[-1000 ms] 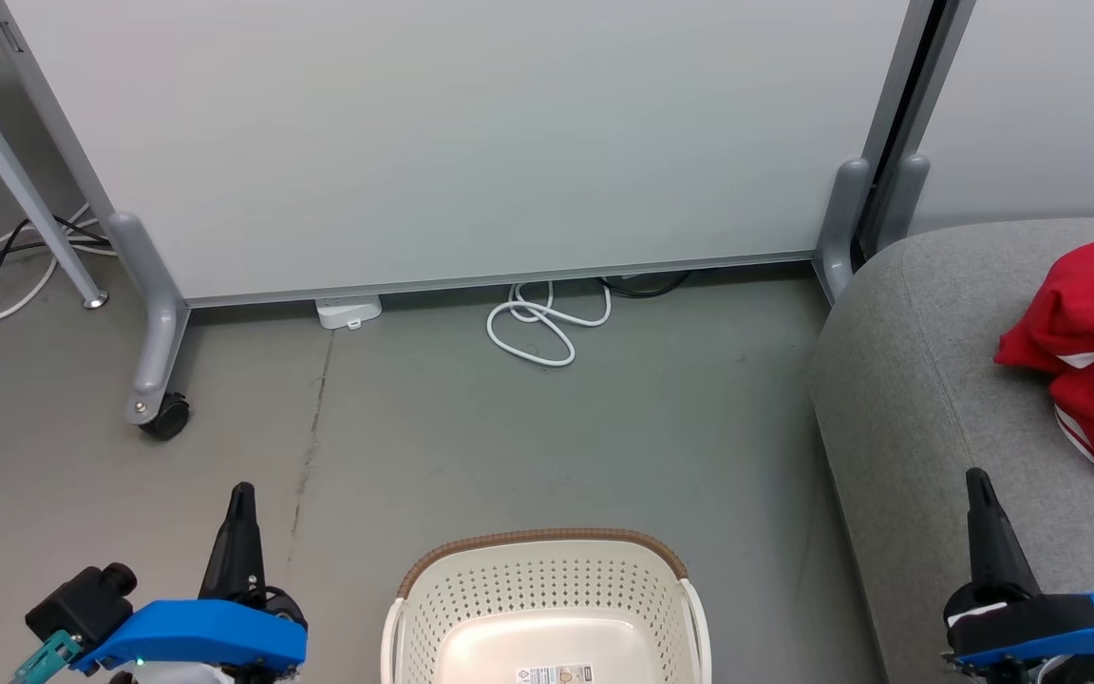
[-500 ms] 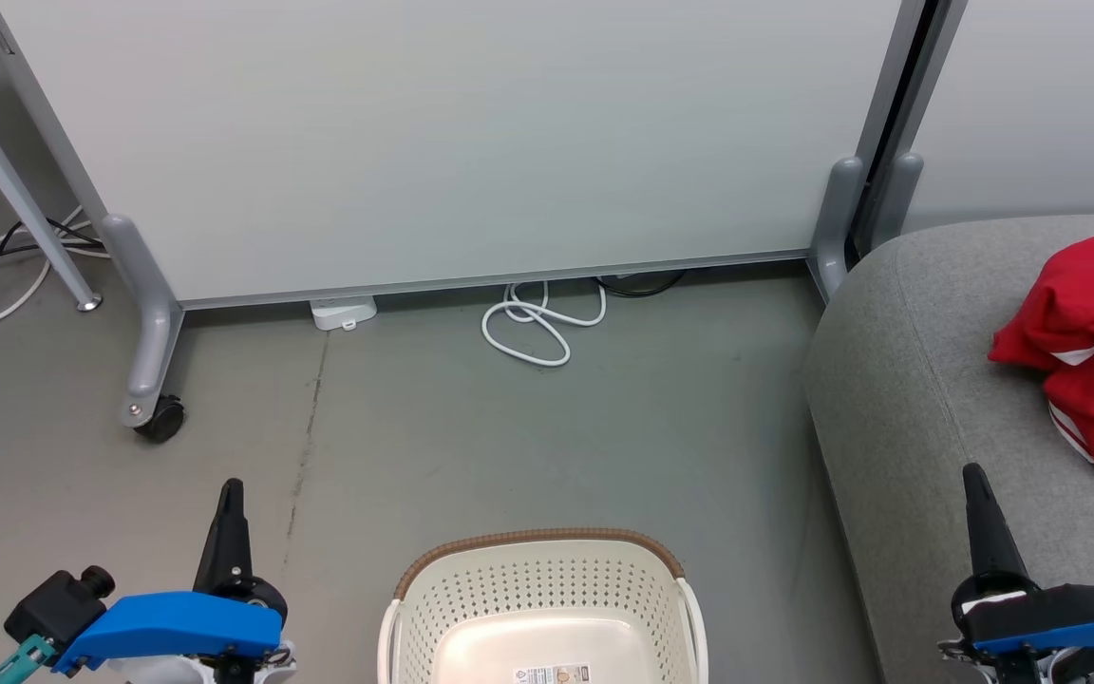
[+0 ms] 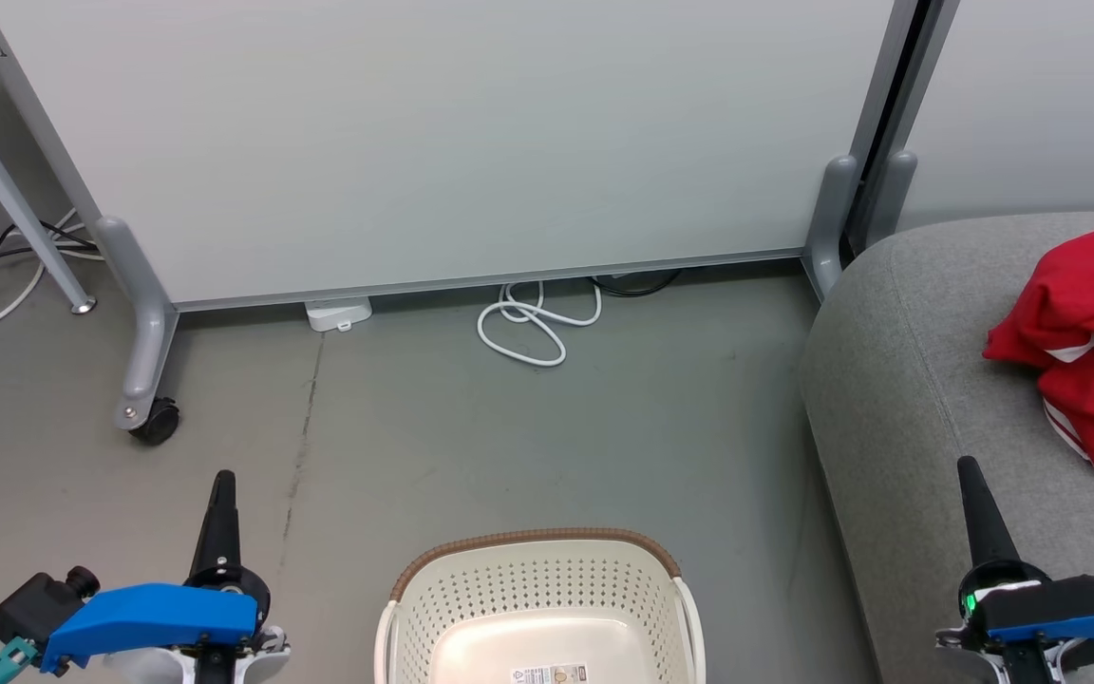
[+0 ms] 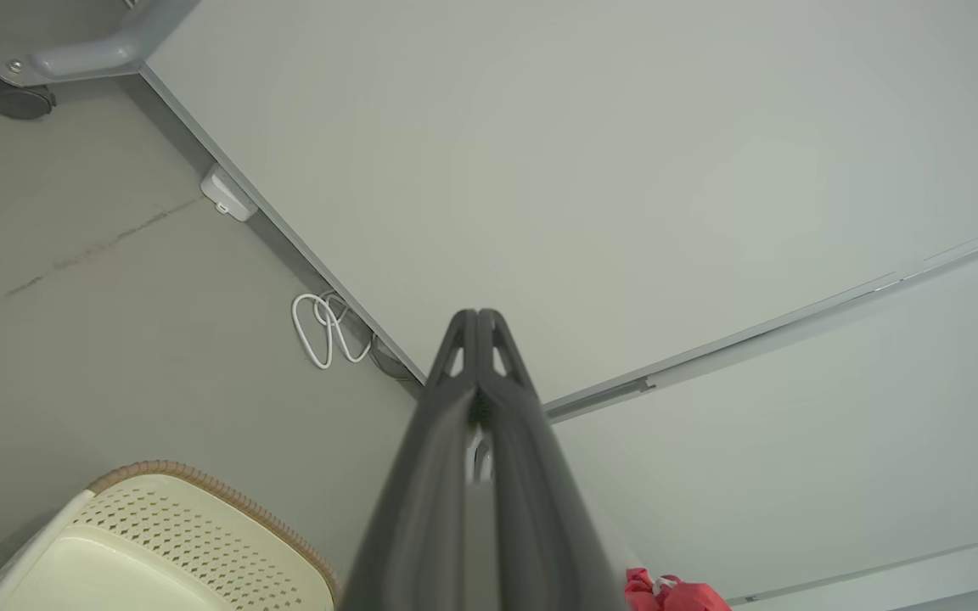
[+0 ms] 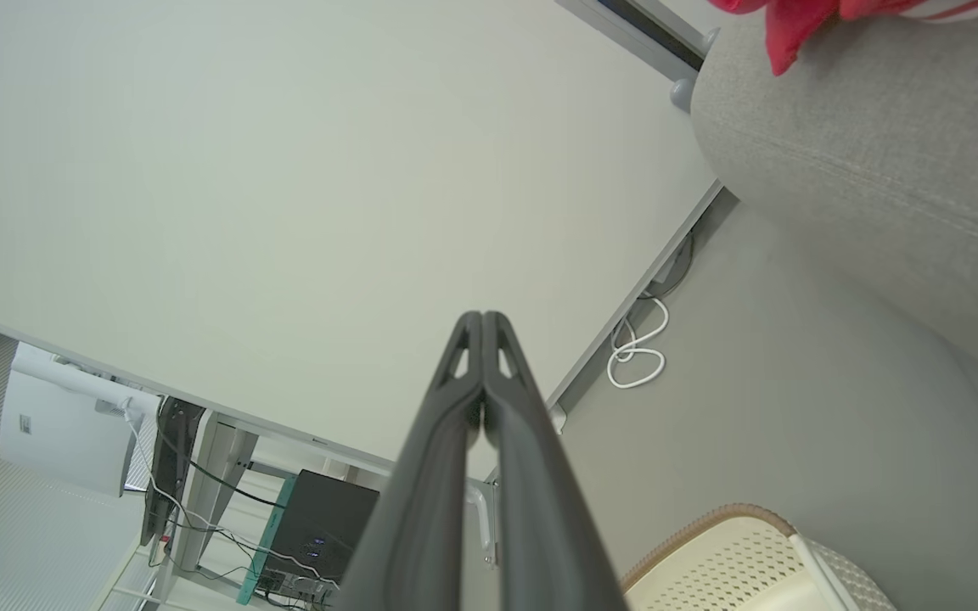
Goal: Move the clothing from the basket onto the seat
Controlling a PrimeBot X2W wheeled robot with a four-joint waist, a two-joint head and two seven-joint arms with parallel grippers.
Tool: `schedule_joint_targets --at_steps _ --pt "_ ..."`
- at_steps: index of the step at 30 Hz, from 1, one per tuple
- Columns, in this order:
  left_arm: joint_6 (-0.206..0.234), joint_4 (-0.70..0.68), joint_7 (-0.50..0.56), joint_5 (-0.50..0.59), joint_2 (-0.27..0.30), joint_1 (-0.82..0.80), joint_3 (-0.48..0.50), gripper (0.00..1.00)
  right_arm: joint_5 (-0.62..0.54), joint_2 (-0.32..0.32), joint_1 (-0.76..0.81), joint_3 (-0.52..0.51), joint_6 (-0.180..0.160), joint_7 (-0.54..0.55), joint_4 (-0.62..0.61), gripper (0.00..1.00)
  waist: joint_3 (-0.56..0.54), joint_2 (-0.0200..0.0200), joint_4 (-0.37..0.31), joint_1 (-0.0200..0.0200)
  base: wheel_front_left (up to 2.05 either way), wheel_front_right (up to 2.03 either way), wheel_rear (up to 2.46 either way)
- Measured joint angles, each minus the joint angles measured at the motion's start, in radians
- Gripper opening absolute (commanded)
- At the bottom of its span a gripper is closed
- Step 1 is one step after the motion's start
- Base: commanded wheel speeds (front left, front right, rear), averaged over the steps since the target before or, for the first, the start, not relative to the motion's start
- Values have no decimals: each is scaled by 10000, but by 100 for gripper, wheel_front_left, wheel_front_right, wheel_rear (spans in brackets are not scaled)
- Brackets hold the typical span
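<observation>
Both noted pressed together and carrying nothing: left pincer near the basket, right pincer by the seat edge. Found the clothing heaped on the seat, well apart from the basket; saw bare plastic on the basket's visible floor. Judged the transfer not yet done, hence nothing gripped.

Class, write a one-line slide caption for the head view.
Red clothing lies on the seat, basket floor bare where visible, left hand and right hand shut, empty.
</observation>
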Motion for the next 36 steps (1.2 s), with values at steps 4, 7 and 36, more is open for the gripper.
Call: schedule_joint_targets --at_steps 4,7,36 --pt "-4 -12 100 -391 -17 -23 81 0 433 0 -42 6 0 98 8 0 1 0 -20 0 0 0 0" --pt "-19 -23 169 -696 -23 -58 142 0 708 0 -65 8 0 180 12 0 1 0 -33 0 0 0 0" --pt "-119 -107 796 -3168 -115 -246 566 0 3248 -2 -304 38 0 802 52 0 8 0 -174 0 0 0 0"
